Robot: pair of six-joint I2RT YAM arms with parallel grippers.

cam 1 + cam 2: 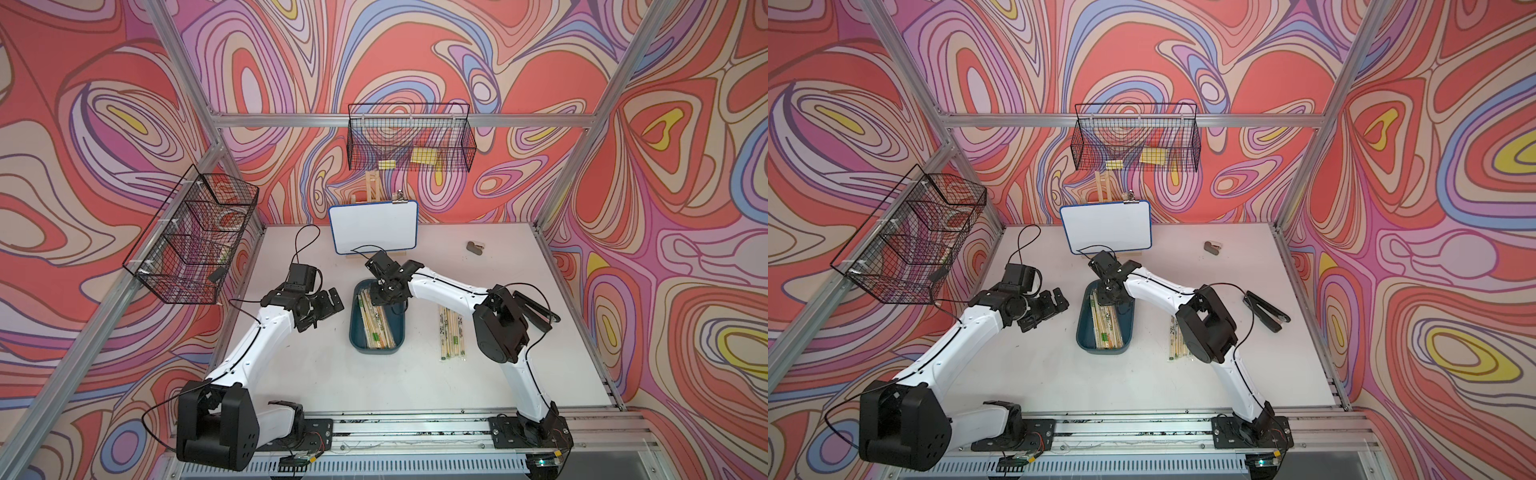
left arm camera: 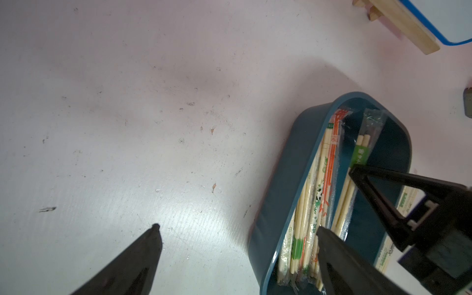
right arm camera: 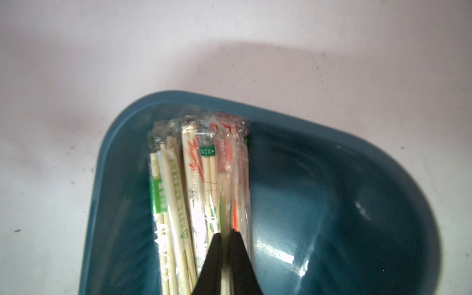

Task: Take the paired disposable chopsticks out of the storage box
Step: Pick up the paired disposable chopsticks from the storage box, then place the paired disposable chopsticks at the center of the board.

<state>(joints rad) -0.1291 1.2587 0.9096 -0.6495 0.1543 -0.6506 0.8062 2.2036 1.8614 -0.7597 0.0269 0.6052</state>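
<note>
Fingers [image 3: 215,247] of right gripper [image 3: 224,233] clamped on one sleeved pair [image 3: 224,201] inside the storage box [image 1: 376,350]. Left gripper [image 2: 237,228]: fingers spread wide, empty, over bare table [image 1: 324,374] beside the box. Box sits mid-table; paired disposable chopsticks [image 1: 376,324] lie along its left half. On table right of box, more pairs [image 1: 451,332].

Both top views set high, angled down over whole table [image 1: 374,374]; wrist cams held close, storage box [image 2: 281,178] shared.
</note>
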